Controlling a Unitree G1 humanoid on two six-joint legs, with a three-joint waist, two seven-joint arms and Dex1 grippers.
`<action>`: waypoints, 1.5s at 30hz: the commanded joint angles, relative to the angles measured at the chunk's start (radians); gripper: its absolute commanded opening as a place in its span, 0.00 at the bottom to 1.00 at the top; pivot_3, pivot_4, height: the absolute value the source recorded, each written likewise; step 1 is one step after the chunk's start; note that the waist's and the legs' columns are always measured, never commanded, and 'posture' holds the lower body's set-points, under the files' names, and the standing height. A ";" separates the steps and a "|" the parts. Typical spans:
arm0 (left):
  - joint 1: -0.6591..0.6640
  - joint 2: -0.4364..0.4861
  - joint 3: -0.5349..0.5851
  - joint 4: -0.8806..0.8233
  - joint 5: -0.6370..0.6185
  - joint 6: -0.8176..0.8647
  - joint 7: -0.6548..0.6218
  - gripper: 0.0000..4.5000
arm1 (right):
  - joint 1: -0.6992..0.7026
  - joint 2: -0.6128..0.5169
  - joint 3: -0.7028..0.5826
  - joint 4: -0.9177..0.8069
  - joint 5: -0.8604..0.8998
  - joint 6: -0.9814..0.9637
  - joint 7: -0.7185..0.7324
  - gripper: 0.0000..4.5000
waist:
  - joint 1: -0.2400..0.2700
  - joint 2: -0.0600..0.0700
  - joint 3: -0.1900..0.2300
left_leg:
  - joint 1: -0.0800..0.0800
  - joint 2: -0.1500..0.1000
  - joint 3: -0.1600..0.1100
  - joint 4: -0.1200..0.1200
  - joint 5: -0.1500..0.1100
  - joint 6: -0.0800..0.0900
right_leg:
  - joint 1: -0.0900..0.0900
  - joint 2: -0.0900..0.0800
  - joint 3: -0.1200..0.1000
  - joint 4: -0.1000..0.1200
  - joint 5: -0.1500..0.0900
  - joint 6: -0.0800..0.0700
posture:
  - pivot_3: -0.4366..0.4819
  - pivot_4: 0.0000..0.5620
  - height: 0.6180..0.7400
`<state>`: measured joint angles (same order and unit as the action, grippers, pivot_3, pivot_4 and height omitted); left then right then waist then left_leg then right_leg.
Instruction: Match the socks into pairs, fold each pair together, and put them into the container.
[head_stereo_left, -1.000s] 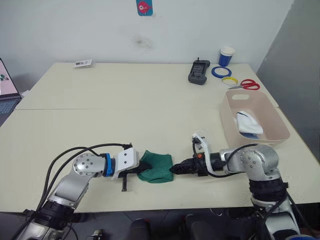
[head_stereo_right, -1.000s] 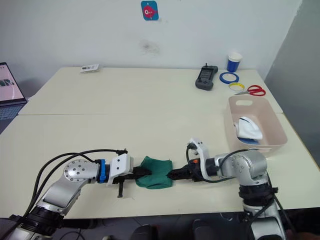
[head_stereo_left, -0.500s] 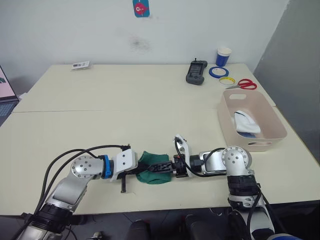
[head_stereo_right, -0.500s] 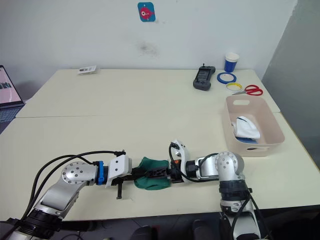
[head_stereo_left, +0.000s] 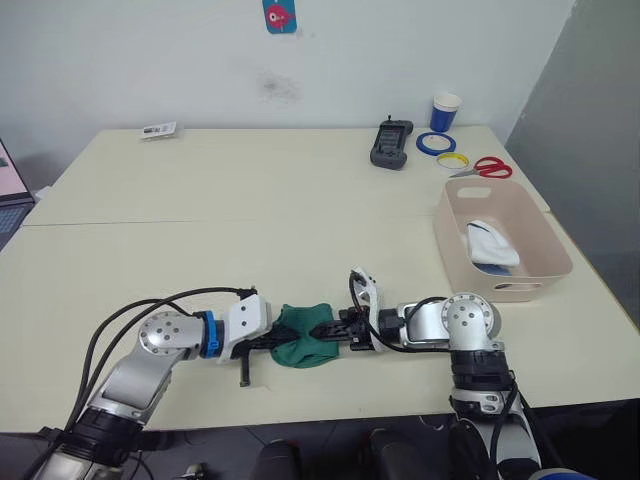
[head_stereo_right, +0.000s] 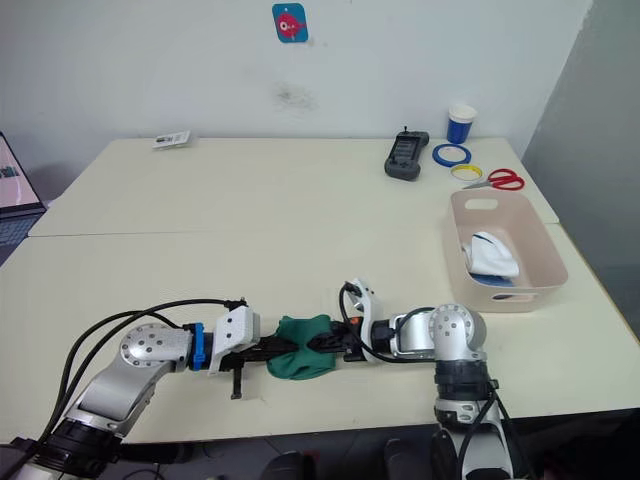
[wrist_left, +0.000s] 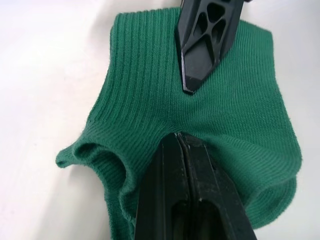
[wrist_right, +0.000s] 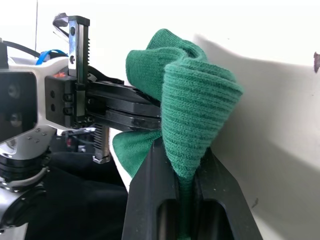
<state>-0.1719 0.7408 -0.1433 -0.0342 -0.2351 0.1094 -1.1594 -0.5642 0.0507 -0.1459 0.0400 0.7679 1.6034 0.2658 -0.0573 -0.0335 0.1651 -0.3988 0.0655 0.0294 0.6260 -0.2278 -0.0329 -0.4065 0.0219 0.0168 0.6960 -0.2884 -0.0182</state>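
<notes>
1. Green socks (head_stereo_left: 306, 337) sat bunched near the table's (head_stereo_left: 250, 230) front edge, right between both grippers.
2. Left gripper (head_stereo_left: 272, 341) was pinching one side.
3. Right gripper (head_stereo_left: 328, 329) clamped the other.

The cream table (head_stereo_left: 200, 220) carries green socks (head_stereo_left: 300, 337), pink container (head_stereo_left: 545, 262), scissors (head_stereo_left: 487, 167), cup (head_stereo_left: 446, 111).

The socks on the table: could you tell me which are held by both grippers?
The dark green socks, bunched near the table's front edge, pinched by the left gripper and right gripper. The white sock lies in the pink container.
</notes>
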 joint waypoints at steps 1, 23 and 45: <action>0.001 0.041 0.098 -0.089 -0.159 0.159 -0.040 0.13 | 0.003 -0.038 0.013 -0.064 0.005 -0.017 0.033 0.00 | 0.000 -0.001 0.002 | -0.001 0.000 0.000 0.000 0.000 0.000 | -0.001 0.000 0.000 0.000 0.000 0.000 | 0.48 0.27 1.00; -0.573 -0.088 0.251 -0.217 -0.625 0.692 0.264 0.99 | -0.196 -0.597 -0.157 -0.445 0.072 -0.204 0.201 0.00 | 0.028 0.000 0.013 | -0.016 -0.004 -0.001 0.002 0.000 0.000 | -0.005 0.001 -0.002 -0.015 0.005 0.008 | 0.48 0.27 1.00; -0.755 -0.371 0.027 -0.078 -0.386 0.506 0.232 1.00 | -0.124 -1.175 0.490 0.259 -1.010 -1.596 0.599 0.07 | 0.026 0.004 0.016 | -0.017 -0.012 0.002 0.005 0.002 -0.003 | -0.006 -0.006 0.002 -0.015 0.003 0.012 | 0.48 0.27 1.00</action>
<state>-0.9158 0.3767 -0.1216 -0.0877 -0.6262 0.6357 -0.9274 -0.6555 -1.1188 0.3730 0.2884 -0.2287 0.0408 0.8288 -0.0311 -0.0291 0.1808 -0.4155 0.0534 0.0311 0.6309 -0.2259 -0.0363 -0.4117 0.0162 0.0182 0.6813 -0.2849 -0.0066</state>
